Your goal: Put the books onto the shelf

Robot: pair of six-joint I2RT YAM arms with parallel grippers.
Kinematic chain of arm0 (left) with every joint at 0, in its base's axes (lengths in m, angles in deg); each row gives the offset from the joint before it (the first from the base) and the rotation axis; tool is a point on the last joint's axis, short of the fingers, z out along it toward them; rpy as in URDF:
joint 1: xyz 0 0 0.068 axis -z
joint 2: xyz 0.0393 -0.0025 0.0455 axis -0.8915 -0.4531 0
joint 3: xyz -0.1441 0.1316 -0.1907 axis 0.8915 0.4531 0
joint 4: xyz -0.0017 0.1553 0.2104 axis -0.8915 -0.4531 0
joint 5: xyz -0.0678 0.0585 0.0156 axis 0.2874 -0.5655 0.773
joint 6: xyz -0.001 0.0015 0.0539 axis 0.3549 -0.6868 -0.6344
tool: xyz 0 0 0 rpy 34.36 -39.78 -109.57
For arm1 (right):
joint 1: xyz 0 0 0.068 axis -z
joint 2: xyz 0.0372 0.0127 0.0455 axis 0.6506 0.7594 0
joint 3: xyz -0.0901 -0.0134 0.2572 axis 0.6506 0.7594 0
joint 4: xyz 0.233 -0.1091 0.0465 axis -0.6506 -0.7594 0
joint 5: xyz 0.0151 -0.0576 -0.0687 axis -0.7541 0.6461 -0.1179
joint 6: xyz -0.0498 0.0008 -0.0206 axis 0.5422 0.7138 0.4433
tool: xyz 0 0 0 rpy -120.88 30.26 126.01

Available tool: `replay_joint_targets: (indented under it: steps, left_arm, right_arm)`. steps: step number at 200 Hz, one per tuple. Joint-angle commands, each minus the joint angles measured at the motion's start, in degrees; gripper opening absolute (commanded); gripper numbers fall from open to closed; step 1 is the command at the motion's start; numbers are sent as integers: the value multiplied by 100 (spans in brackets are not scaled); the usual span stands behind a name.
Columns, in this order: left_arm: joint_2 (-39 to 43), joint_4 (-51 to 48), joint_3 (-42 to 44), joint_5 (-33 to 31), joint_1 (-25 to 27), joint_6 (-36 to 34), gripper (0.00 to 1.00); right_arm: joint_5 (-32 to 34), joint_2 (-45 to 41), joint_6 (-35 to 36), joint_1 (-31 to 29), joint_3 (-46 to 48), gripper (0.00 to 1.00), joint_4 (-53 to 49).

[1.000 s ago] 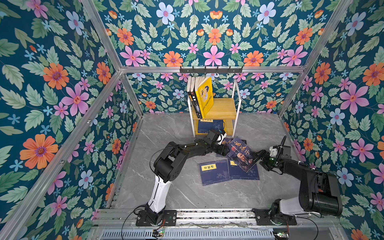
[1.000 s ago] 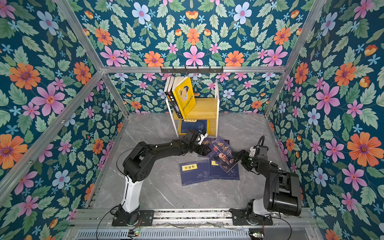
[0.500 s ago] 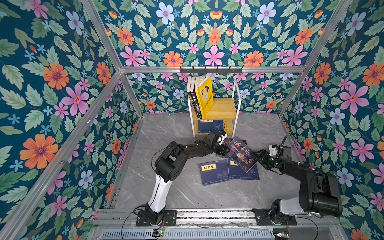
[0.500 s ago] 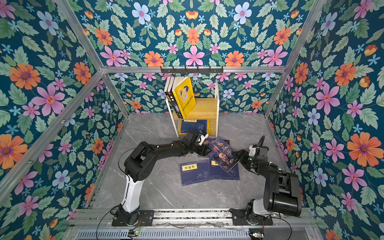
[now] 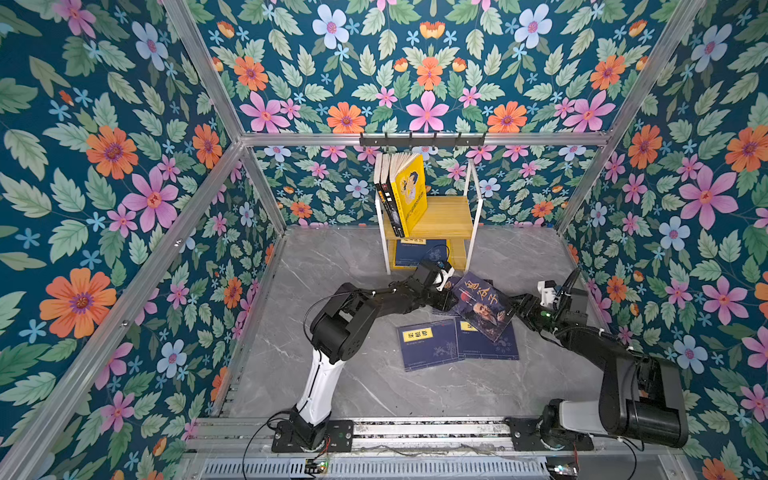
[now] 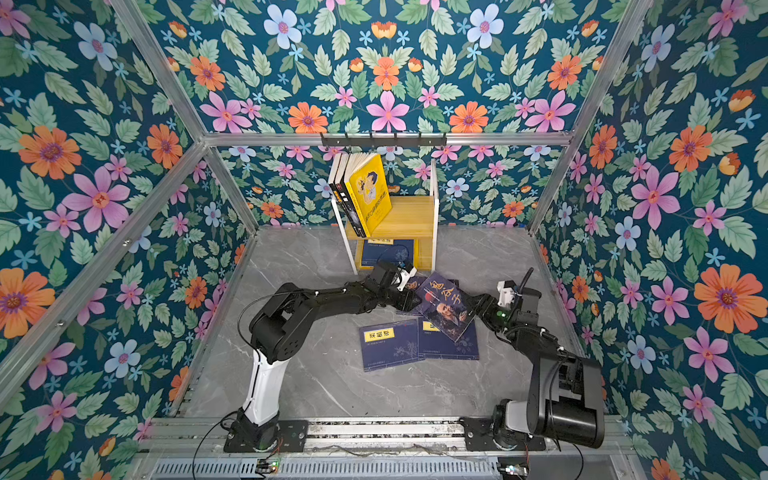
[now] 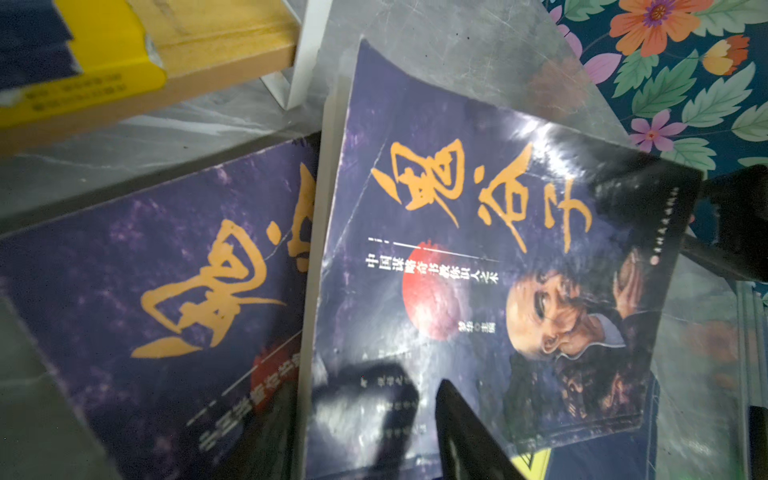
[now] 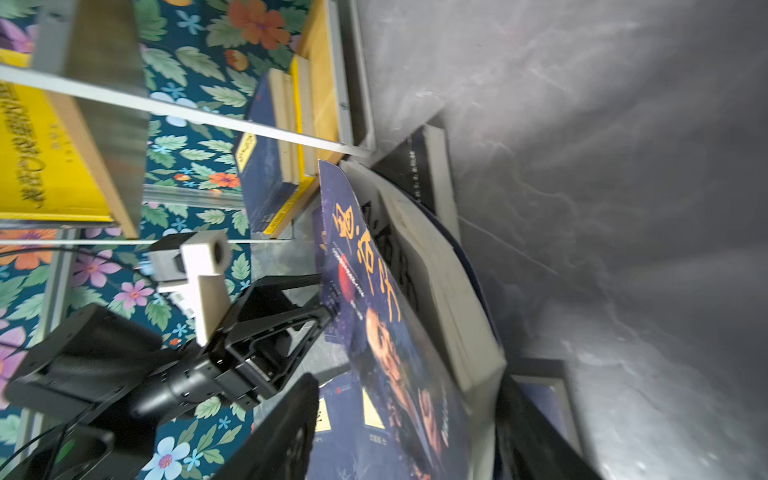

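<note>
Left gripper [image 5: 451,296] is straddling the left edge of the raised portrait book [image 5: 482,305]. One finger [image 7: 457,436] is lying over the cover; whether it is pinching, cannot tell. Right gripper [image 5: 515,308] is standing open around the opposite edge, with one finger [image 8: 291,424] apart from the cover.

The book is sitting mid-bench, just in front of the shelf [image 5: 474,199]. It is tilting up on its right side, with the cover facing up and left. Its long axis is running diagonally, title end pointing to the back left.

Surroundings:
- A second portrait book [image 7: 166,311] is lying flat beneath it, partly covered.
- Left navy book [image 5: 428,343] and right navy book [image 5: 496,349] are lying side by side toward the front edge.
- The left wrist is sitting right before the lower tier's opening.

The shelf is standing at the back edge under the black hook rail [image 5: 422,139]. The upper tier is holding the yellow-cover book [image 5: 411,193] and the dark books [image 5: 384,187], upright at its left end. The lower tier is holding a flat stack [image 5: 419,251], navy on top.
</note>
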State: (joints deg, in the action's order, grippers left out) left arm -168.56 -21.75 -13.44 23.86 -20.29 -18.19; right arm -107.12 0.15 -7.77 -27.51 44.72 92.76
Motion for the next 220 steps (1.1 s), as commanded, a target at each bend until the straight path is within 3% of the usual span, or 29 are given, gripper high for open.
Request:
replay_joint_targets:
  steps: [1, 63, 137, 144, 159, 176, 196, 220]
  left_arm:
    - [-54, -401, 29, 133, 17, 95, 55]
    - [-10, -352, 125, 187, -11, 126, 51]
    - [74, -282, 158, 332, 21, 164, 48]
    - [113, -303, 153, 350, 21, 133, 49]
    - [193, -387, 135, 397, 22, 45, 52]
    - [345, -536, 116, 459, 19, -137, 58]
    - [646, -765, 157, 425, -3, -424, 67]
    - [1140, -899, 375, 444, -48, -751, 74]
  right_arm:
    - [-384, -51, 97, -4, -74, 64, 143]
    - [-625, 8, 211, -23, -71, 56, 78]
    - [-470, 163, 388, -272, -271, 56, 16]
    - [-486, 162, 392, -267, -297, 54, -17]
    - [-594, 73, 600, -271, -418, 35, -286]
    - [-501, -147, 840, -271, -497, 21, -667]
    - [-539, -411, 974, -268, -530, 11, -931]
    - [-623, -773, 1190, -271, -651, 10, -1442]
